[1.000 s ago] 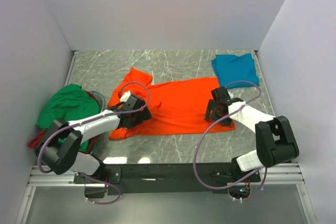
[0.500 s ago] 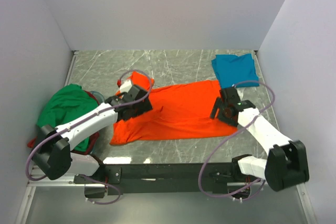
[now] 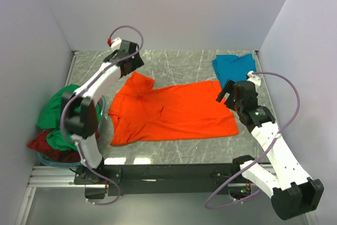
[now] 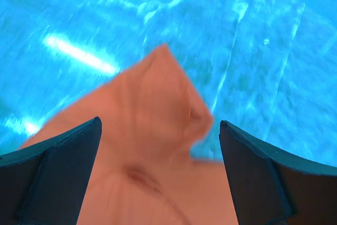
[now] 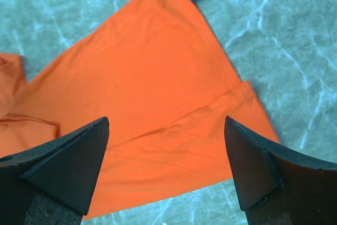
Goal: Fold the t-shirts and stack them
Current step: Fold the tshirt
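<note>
The bright orange t-shirt lies spread flat in the middle of the table, one sleeve pointing to the back left. My left gripper hangs open above that sleeve, holding nothing. Over the shirt's right hem my right gripper is also open and empty, raised off the cloth. A folded teal blue t-shirt rests at the back right, just beyond the orange one. The green t-shirt is heaped on the dark red one at the left edge.
The green and dark red heap sits in a low round tub whose rim shows beside the orange shirt. White walls close the table on three sides. Grey marbled tabletop shows behind the orange shirt and along its front edge.
Both grippers have lifted off the orange shirt, which now lies flatter and wider. The left arm swung to the back left; the right arm rose and drew back toward the right.
</note>
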